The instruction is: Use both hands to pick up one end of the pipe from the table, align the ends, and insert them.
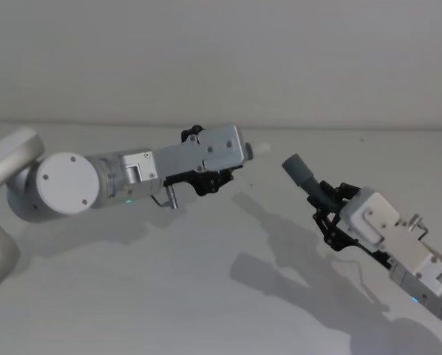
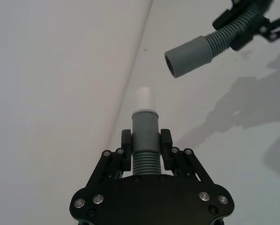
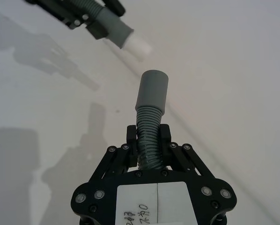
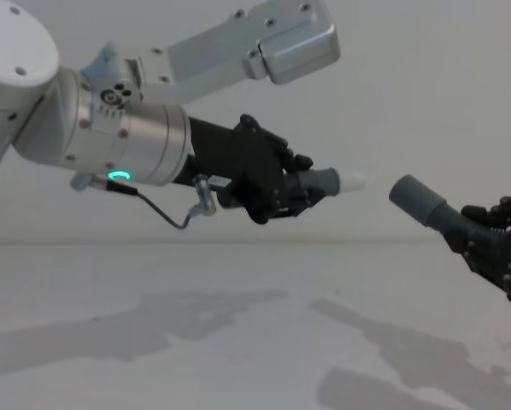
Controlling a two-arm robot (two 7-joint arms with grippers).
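Grey on grey, so watch the white bit. Your left gripper point(image 4: 294, 192) is clamped around the short piece point(image 2: 144, 126), with its white tip point(image 4: 354, 181) poking out roughly level toward the robot's right. Your right gripper point(image 3: 149, 140) is closed on the ribbed piece point(image 3: 148, 133), and the grey cuff point(image 4: 414, 198) faces back at the tip. Both are up off the table point(image 1: 169, 296), near each other but not touching. What matters is that the axes don't line up. From the chest view the cuff sits a little lower than the tip and slopes up toward it. From the left wrist view its mouth is off the tip's line. I'd swing the cuff onto that line and level it before pushing, or the tip will likely catch the rim.
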